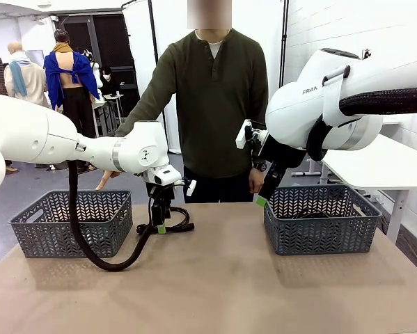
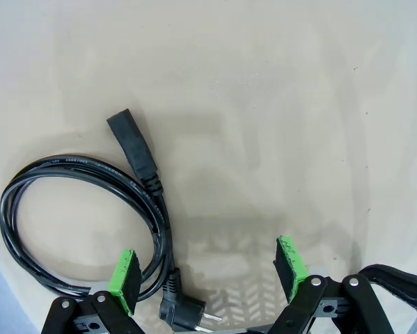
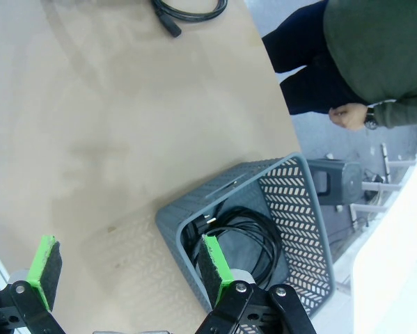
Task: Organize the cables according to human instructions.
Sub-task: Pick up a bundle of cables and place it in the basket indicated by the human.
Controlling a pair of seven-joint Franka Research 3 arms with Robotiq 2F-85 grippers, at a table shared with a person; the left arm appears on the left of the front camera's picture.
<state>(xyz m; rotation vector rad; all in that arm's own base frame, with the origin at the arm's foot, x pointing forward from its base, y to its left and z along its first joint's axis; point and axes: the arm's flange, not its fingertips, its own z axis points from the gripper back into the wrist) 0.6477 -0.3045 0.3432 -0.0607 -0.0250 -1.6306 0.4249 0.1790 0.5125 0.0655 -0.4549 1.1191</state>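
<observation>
One black cable (image 1: 177, 225) lies coiled on the table right of the left basket (image 1: 69, 224). My left gripper (image 1: 160, 223) hangs open just above its near side. In the left wrist view the coil (image 2: 27, 209) spreads to the left, its straight connector (image 2: 131, 142) ahead and angled plug (image 2: 185, 313) between my fingers, and one green pad (image 2: 124, 278) overlaps the cord while my left gripper (image 2: 207, 273) holds nothing. My right gripper (image 1: 264, 197) is open over the right basket's (image 1: 323, 223) left rim. Coiled black cables (image 3: 253, 236) lie inside that basket (image 3: 299, 202), beside my right gripper (image 3: 128, 270).
The person stands at the far edge, with one hand (image 1: 104, 182) lowered behind the left basket and the other (image 1: 255, 181) at their side. The table (image 1: 215, 278) is bare between the baskets except for the coiled cable. The lone cable (image 3: 191, 8) also shows far off in the right wrist view.
</observation>
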